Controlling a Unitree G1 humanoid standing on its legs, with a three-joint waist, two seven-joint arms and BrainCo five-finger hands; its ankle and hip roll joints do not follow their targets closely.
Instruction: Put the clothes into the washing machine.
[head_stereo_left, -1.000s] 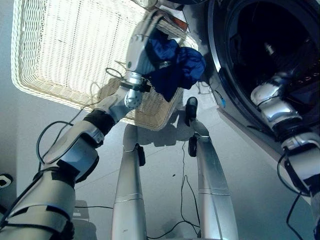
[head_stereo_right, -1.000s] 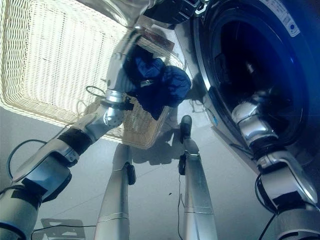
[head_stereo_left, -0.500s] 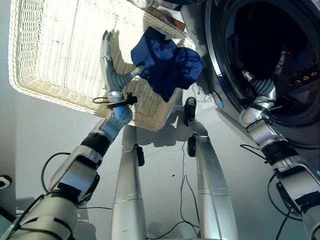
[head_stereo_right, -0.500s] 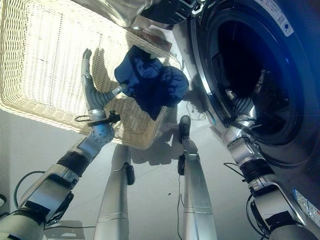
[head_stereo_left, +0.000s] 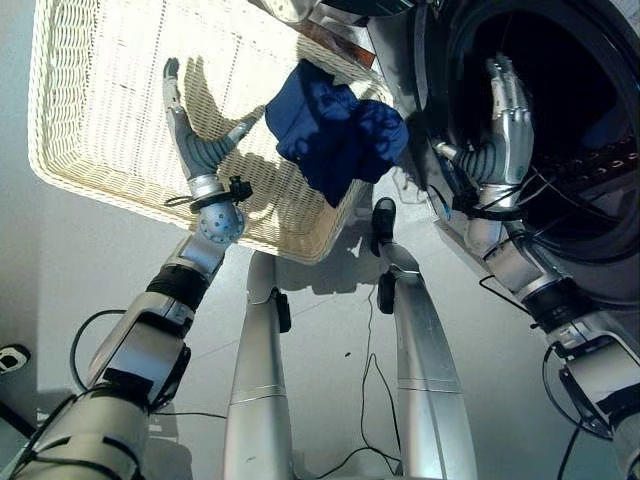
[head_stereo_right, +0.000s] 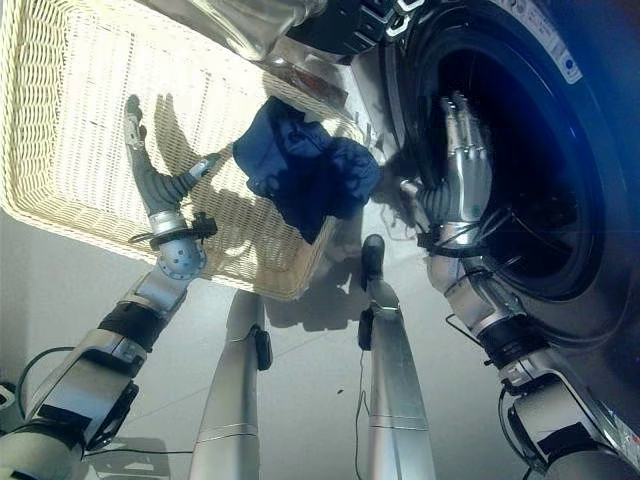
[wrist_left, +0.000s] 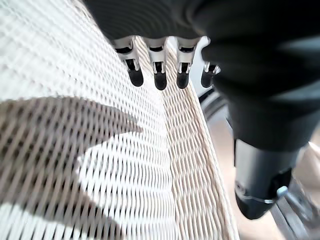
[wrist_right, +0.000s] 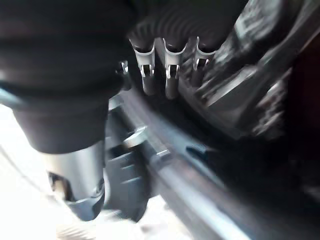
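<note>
Here, each part of the scene on its own line:

Left hand: the left hand (head_stereo_left: 192, 140) is over the inside of the wicker basket (head_stereo_left: 90, 120), fingers straight and spread, thumb stretched out toward the clothes; it holds nothing, and its thumb tip ends just short of the cloth.

Left wrist view: the dark-tipped fingers (wrist_left: 159, 75) stand in a straight row above the woven basket floor, with the basket wall curving away past them.

Clothes: the dark blue garment (head_stereo_left: 335, 130) lies bunched on the basket's corner nearest the washing machine, part of it hanging over the rim (a loose lower fold droops down the outside of the wall).

Basket: pale woven wicker, wide and shallow, on the robot's left; its near corner lies just beside the machine's front.

Right hand: the right hand (head_stereo_left: 505, 120) is raised in front of the washing machine's round opening, fingers straight and close together, palm facing down; nothing is in it.

Right wrist view: the fingers (wrist_right: 167, 65) point straight at dark parts of the machine, which look like the door frame or seal, though they are too smeared to tell apart.

Washing machine: the washing machine (head_stereo_right: 560, 160) stands on the robot's right with its door opening uncovered and the drum inside dark.

Gap between things: the garment is between the two hands, near the left thumb, well apart from the right hand.
</note>
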